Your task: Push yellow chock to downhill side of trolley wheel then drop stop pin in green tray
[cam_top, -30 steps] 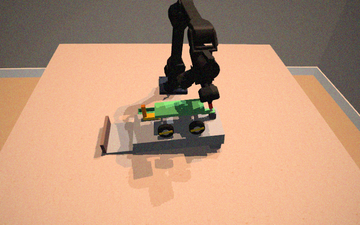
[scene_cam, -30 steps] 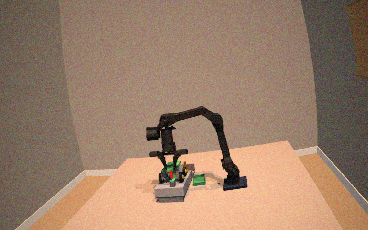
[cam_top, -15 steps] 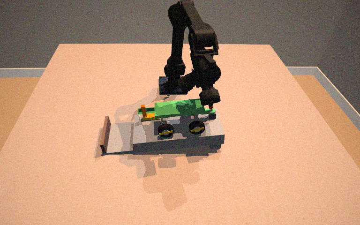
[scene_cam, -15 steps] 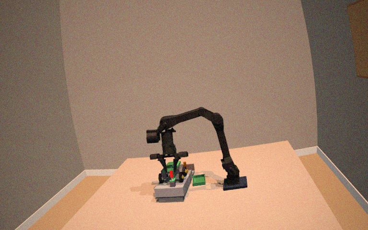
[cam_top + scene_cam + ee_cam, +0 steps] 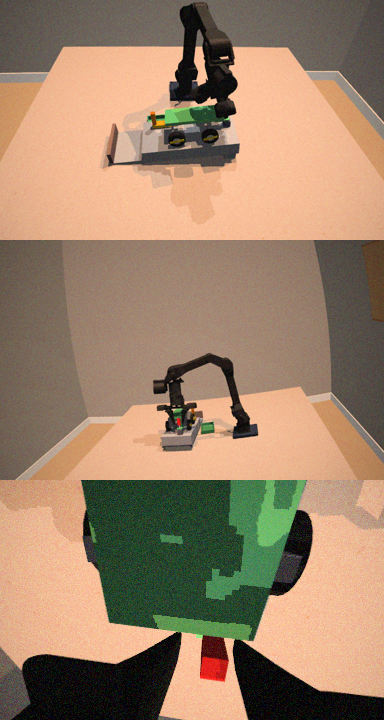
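The trolley [image 5: 184, 114] [image 5: 177, 413] [image 5: 170, 570], with a green body and black wheels, stands on the grey ramp [image 5: 232, 138] [image 5: 176, 440]. The yellow chock [image 5: 159, 123], orange handle upright, sits by the downhill wheel on the arm-base side; body and wheel hide whether it touches. The stop pin's red head [image 5: 178, 421] [image 5: 214, 667] stands upright at the trolley's uphill end. My gripper [image 5: 179, 423] [image 5: 207, 641] is partly open and points down, one finger on each side of the red head, with gaps on both sides. The gripper hides the pin in the top view.
The green tray [image 5: 161, 115] [image 5: 208, 432] lies on the table between the ramp and the arm's base [image 5: 174, 96] [image 5: 245, 434], partly hidden behind the trolley in the top view. A brown end board [image 5: 112, 142] stands at the ramp's downhill end. The trolley body is close to the fingertips.
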Controlling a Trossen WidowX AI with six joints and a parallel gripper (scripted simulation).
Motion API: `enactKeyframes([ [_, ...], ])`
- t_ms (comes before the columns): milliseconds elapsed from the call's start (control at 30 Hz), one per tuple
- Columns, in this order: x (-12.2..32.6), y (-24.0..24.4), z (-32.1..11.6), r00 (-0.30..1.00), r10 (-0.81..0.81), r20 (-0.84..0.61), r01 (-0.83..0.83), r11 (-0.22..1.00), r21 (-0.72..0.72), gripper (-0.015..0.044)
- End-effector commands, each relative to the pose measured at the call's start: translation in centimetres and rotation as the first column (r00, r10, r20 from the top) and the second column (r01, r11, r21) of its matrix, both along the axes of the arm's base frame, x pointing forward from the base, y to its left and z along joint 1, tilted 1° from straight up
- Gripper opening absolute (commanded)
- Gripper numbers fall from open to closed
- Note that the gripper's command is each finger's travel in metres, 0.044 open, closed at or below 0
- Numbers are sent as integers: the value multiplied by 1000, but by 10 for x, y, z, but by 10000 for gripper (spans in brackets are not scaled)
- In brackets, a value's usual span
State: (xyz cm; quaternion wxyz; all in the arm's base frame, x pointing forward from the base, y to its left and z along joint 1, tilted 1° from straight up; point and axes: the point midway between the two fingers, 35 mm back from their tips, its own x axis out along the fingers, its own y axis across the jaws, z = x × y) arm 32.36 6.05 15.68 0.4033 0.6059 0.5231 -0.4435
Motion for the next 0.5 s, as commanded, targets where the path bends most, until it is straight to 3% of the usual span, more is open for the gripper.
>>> enactKeyframes([
  [0,-2,2,-8,1000,-3,-10,3,1000,4,190],
  [167,-3,3,-11,1000,-3,-10,3,1000,4,190],
  [300,-1,2,-8,1000,0,-5,0,1000,0,85],
  [467,-1,2,-8,1000,0,-5,0,1000,0,52],
])
